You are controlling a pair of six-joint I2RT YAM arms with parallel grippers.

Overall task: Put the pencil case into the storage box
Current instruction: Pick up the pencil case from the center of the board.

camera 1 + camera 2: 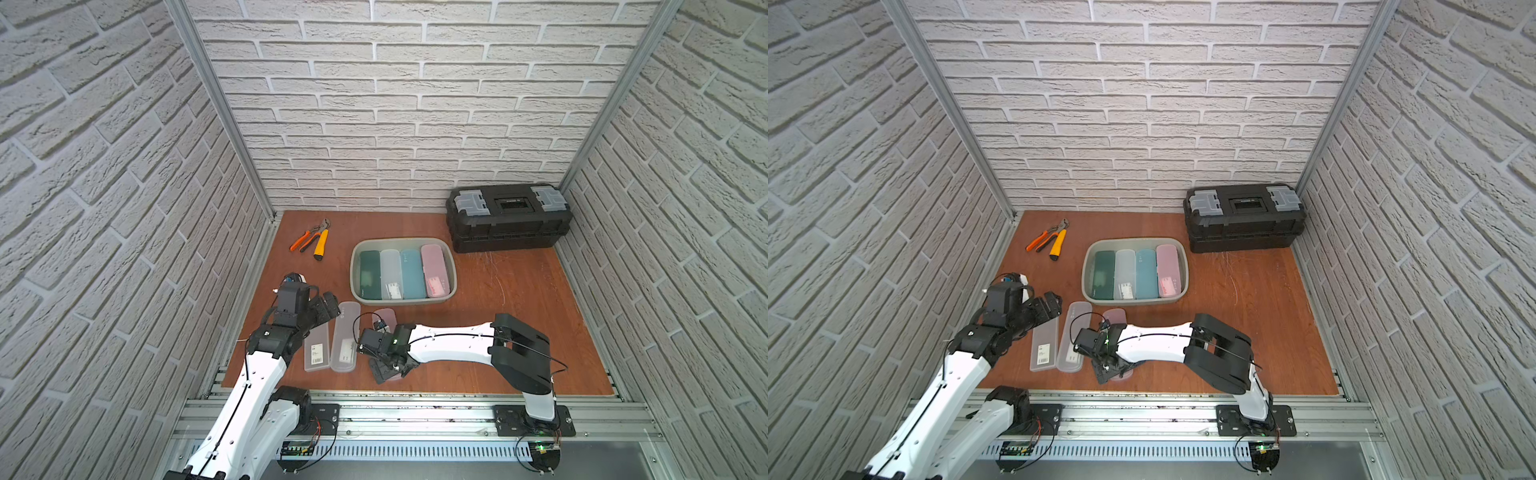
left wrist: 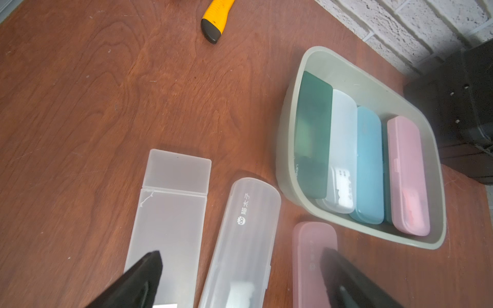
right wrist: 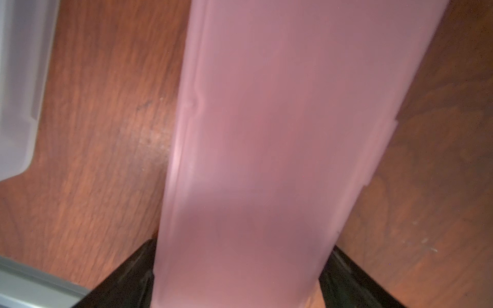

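- Near the front edge of the table [image 1: 519, 311], the pink case [image 1: 384, 318] lies outside the box [image 1: 404, 301], just in front of it.
- The right gripper [image 1: 388, 368] straddles that case. In the right wrist view its fingers [image 3: 128, 274] stand at both long sides of the case, not yet clamped on it.
- The left gripper [image 1: 326, 307] hovers with its fingers [image 2: 144, 277] wide apart, holding nothing. It is above the far ends of two clear cases [image 1: 345, 340], which lie side by side, left of the pink one.
- The box holds four boxed cases [image 1: 411, 270] in a row: dark green, clear, blue, pink.
- The toolbox [image 1: 507, 220] stands back right.
- Pliers [image 1: 309, 239] and a yellow-handled tool [image 1: 321, 245] lie back left.
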